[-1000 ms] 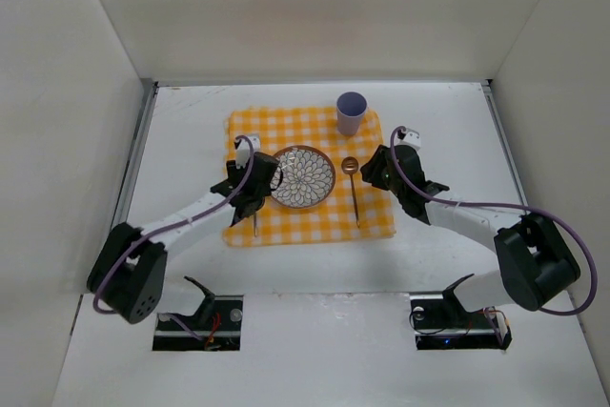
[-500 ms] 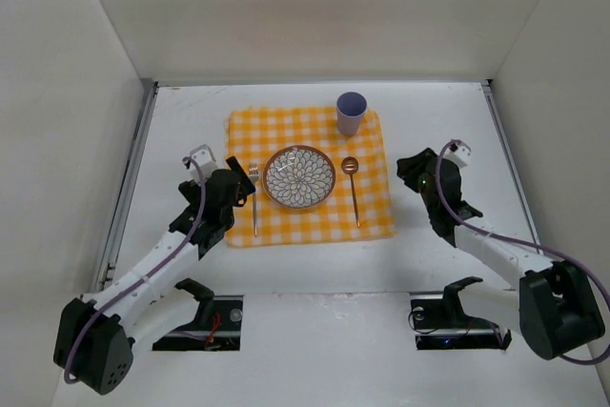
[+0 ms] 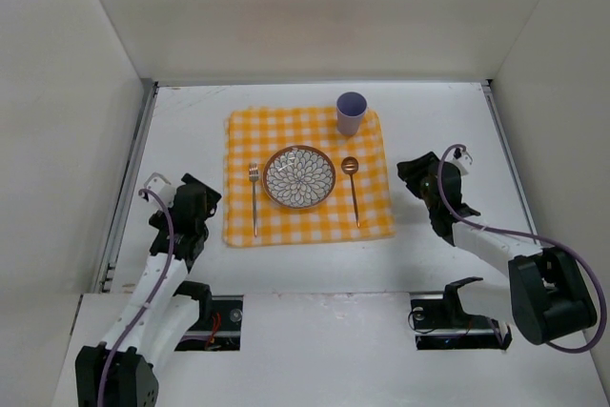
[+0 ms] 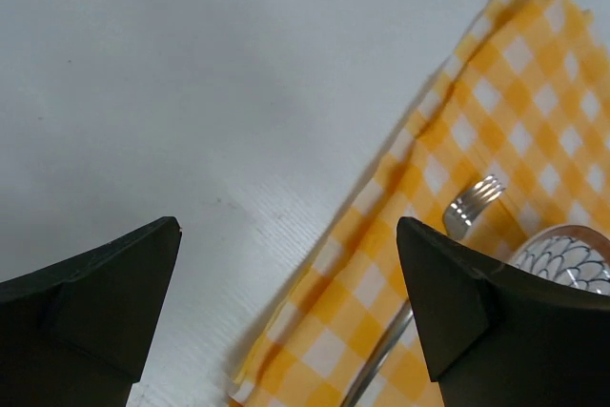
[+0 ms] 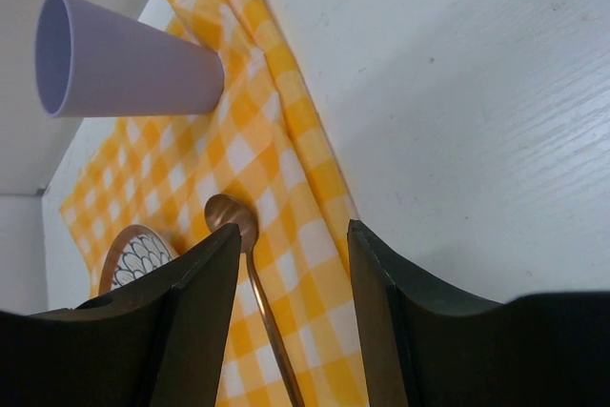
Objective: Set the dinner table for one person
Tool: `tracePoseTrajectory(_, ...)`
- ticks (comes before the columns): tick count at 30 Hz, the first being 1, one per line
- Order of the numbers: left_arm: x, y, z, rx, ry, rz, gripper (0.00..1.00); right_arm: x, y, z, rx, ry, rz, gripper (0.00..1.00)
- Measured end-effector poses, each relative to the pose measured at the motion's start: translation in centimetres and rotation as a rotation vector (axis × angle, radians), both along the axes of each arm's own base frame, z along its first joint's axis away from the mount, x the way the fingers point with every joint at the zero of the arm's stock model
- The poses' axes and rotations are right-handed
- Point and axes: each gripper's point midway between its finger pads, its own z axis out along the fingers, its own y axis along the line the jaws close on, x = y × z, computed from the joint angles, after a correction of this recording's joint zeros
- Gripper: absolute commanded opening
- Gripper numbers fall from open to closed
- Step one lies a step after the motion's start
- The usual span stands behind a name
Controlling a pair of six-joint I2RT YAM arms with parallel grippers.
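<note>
On the white dinner table [image 3: 448, 121] lies a yellow-and-white checked cloth [image 3: 305, 145]. It carries a patterned plate [image 3: 299, 176], a silver fork [image 3: 254, 199] to the plate's left, a copper spoon [image 3: 353, 188] to its right and a lilac cup [image 3: 351, 111] at the far right corner. My left gripper [image 3: 212, 201] stands open and empty off the cloth's left edge; its wrist view shows the gripper [image 4: 288, 231] over the cloth edge [image 4: 381, 197], the fork [image 4: 472, 205] beyond. My right gripper [image 3: 406, 172] is open and empty right of the cloth; in its wrist view the gripper [image 5: 294, 231] faces the spoon [image 5: 231, 214] and cup [image 5: 124, 54].
White walls enclose the table on the left, back and right. A metal rail [image 3: 129, 188] runs along the left edge. Both arm bases [image 3: 200, 316] sit at the near edge. Bare white table lies on either side of the cloth.
My left gripper has opened, left the fork on the cloth and drawn back left toward its base. My right gripper has pulled away from the spoon to the right, its jaws widening.
</note>
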Motion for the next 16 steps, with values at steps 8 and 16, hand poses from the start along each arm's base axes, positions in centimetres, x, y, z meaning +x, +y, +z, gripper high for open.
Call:
tracePoseTrajectory(8, -0.7, 0.1, -2.4, -0.024, 0.102, 0.011, 1.00, 0.1, 0.0, 0.2, 0.021, -0.004, 0.000, 0.56)
tracePoseTrajectory(16, -0.5, -0.4, -2.6, -0.020, 0.111, -0.006, 1.00, 0.0, 0.6, -0.6, 0.029, 0.019, 0.032, 0.55)
